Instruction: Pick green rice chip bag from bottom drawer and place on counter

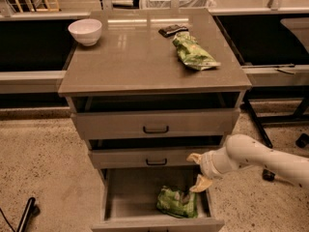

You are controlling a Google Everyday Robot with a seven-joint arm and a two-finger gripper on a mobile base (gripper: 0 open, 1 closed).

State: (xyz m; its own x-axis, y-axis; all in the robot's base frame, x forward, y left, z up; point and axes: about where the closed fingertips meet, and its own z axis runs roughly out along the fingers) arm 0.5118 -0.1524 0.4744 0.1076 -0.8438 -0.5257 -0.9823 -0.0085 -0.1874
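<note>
The green rice chip bag lies crumpled in the right half of the open bottom drawer. My gripper comes in from the right on a white arm and hangs above the drawer's right side, just over and right of the bag. Its two tan fingers are spread apart, one up by the middle drawer front and one down near the bag, with nothing between them. The counter is the glossy grey-brown cabinet top.
On the counter lie a longer flat green bag, a small dark object and a white bowl. The top drawer and middle drawer stand slightly ajar. A black stand leg is at the lower left floor.
</note>
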